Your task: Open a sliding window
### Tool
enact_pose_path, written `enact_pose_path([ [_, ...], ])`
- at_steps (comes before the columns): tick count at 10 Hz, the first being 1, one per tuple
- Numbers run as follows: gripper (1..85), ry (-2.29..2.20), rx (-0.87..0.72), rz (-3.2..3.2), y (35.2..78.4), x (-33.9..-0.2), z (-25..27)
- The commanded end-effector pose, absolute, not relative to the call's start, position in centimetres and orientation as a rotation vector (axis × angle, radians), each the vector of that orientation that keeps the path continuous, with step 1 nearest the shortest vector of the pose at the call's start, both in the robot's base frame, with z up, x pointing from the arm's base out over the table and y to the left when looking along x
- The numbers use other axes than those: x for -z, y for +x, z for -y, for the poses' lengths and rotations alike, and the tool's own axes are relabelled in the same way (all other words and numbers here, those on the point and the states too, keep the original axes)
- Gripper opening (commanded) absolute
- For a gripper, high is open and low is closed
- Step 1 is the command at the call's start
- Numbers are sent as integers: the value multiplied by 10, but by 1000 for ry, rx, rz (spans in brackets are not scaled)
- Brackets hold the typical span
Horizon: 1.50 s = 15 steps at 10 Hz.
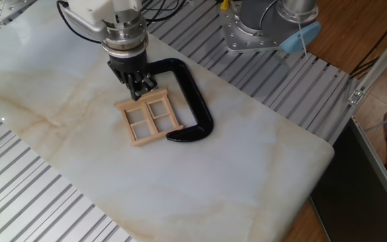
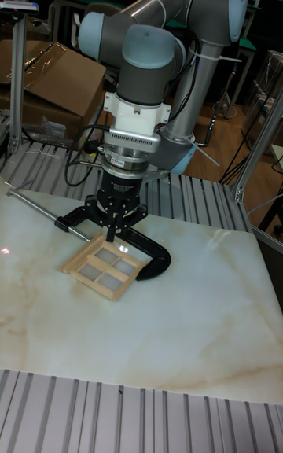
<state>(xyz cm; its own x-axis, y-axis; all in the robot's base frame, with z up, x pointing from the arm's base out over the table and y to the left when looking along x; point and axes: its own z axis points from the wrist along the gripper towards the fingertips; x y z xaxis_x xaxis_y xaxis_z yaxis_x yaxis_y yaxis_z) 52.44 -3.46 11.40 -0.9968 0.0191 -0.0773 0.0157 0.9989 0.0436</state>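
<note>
The fingers [image 1: 142, 86] point straight down and sit very close together, over the sliding window [image 1: 149, 118]. I cannot tell if they pinch the wood, or if they touch it at all. The gripper [image 2: 115, 239] hangs over that same window. The little wooden window lies flat on the white marble table [image 1: 247, 175]. A shiny black clamp [image 1: 192, 101] curves around its far side, touching it.
</note>
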Motion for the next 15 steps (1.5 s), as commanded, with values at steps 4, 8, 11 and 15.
enact_pose_path([
  [4, 7, 45, -89, -2997, 554, -65, 31],
  [8, 7, 45, -94, -2969, 565, -45, 28],
  [11, 7, 45, -94, -2969, 563, -37, 27],
  [15, 7, 53, -148, -2961, 561, -27, 21],
])
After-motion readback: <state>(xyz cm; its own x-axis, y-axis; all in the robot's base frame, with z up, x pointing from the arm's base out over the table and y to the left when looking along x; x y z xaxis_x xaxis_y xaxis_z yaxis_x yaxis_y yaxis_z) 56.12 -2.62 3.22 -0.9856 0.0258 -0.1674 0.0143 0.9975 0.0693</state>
